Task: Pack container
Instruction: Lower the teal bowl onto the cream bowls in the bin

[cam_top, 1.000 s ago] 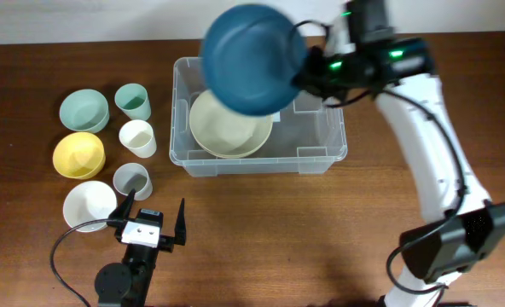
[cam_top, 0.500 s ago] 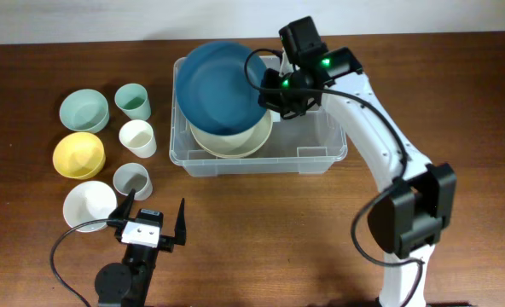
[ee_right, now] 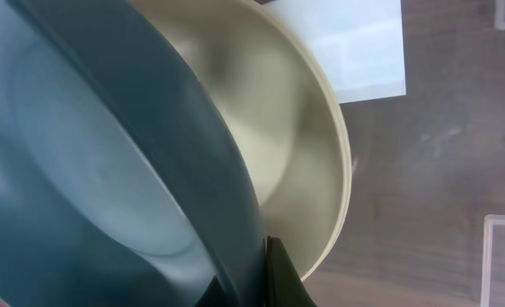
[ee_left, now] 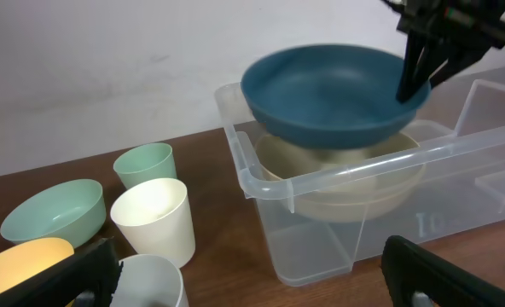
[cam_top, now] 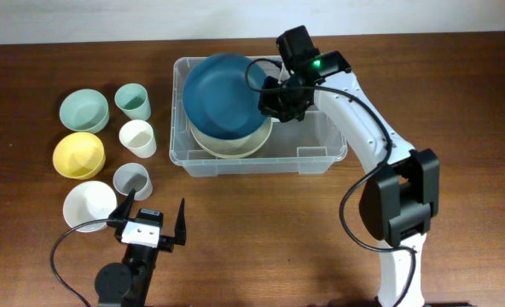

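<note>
Right end effector [cam_top: 269, 95] pinches the smooth, round dark-blue bowl [cam_top: 223, 89] by its rim. Just beneath it sits the clear rectangular plastic container [cam_top: 325, 158], cradling a matte cream bowl [cam_top: 235, 143]. Left end effector [cam_top: 153, 213] gapes wide.

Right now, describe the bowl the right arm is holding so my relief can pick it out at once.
Find the clear container in the middle of the table. Over its left half, above the cream bowl inside, is a dark blue bowl pinched at its rim by the right tool. It is the only dark blue piece; the mint, yellow and white bowls stand outside it.
</note>
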